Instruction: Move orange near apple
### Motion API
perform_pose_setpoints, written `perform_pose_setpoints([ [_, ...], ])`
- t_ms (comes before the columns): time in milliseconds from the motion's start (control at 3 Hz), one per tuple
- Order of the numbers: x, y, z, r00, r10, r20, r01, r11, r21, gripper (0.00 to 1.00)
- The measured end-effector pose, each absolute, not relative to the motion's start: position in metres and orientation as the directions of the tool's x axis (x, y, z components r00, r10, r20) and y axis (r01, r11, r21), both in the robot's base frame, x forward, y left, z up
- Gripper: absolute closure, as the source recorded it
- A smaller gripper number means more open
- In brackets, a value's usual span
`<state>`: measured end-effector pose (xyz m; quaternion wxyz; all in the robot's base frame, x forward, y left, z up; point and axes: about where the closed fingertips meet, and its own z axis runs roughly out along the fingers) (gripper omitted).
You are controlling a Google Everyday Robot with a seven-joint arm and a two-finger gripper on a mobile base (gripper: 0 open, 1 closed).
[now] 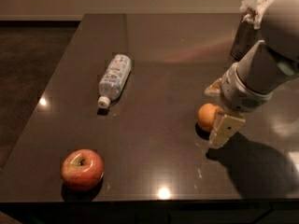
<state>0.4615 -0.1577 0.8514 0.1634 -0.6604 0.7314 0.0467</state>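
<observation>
The orange (205,116) lies on the dark table (159,64), right of centre. My gripper (214,115) has come down over it from the right, open. The near cream finger (225,129) overlaps the orange's right front side, and the far finger (212,88) shows just behind it. The orange sits between them and still rests on the table. The red apple (82,169) with yellowish patches and a stem stands near the front left edge, far from the orange and the gripper.
A clear plastic water bottle (113,79) lies on its side left of centre, cap towards the front. A dark cup holding crumpled white tissue (252,8) stands at the back right, behind my arm. The table's front edge (159,200) is close to the apple.
</observation>
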Motion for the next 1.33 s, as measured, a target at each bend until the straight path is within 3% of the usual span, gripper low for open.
perform_pose_setpoints([
  [1000,0.45,-0.117,0.87,-0.001,-0.943,-0.332,-0.989,0.049,-0.136,0.88],
  [1333,0.435,-0.08,0.872,0.085,-0.928,-0.363,-0.99,-0.039,-0.133,1.0],
])
